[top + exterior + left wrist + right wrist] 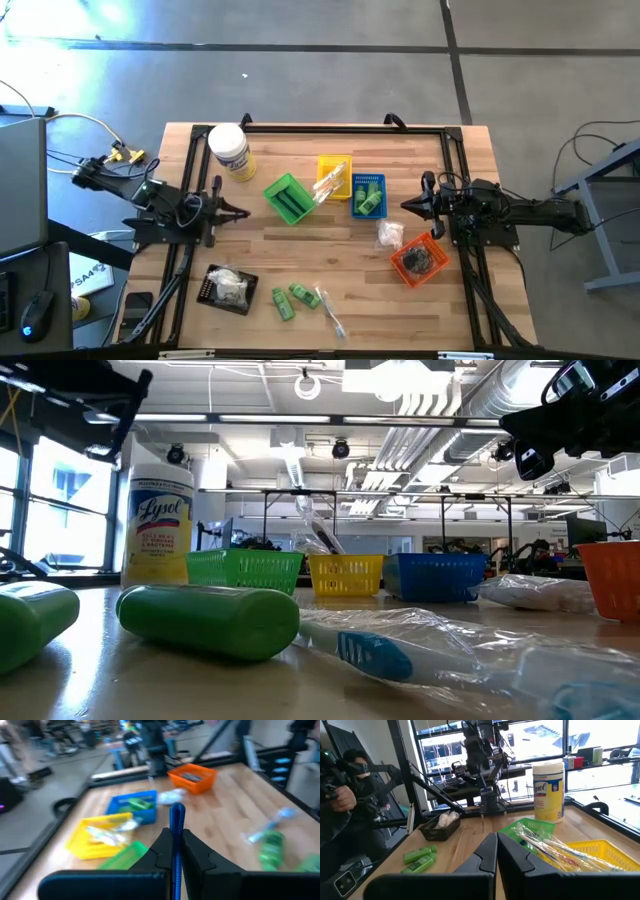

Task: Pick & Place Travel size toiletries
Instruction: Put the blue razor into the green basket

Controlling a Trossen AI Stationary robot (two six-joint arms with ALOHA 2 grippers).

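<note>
Two grippers are hanging shut over the table (330, 300): the left gripper (240, 212) near the left edge with a thin blue thing in it, the right gripper (408, 206) empty near the right edge. Two green bottles (292, 297) and a wrapped toothbrush (329, 311) are lying loose by the front edge. More toiletries are sitting in the green basket (288, 198), yellow basket (334, 176), blue basket (367, 195), orange basket (419, 260) and black tray (227, 289); a white packet (389, 235) is lying just beside the orange basket.

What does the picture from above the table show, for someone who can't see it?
A wooden table holds green, yellow, blue and orange baskets, with small green bottles loose nearby. The left gripper and right gripper hover shut at each side.
</note>
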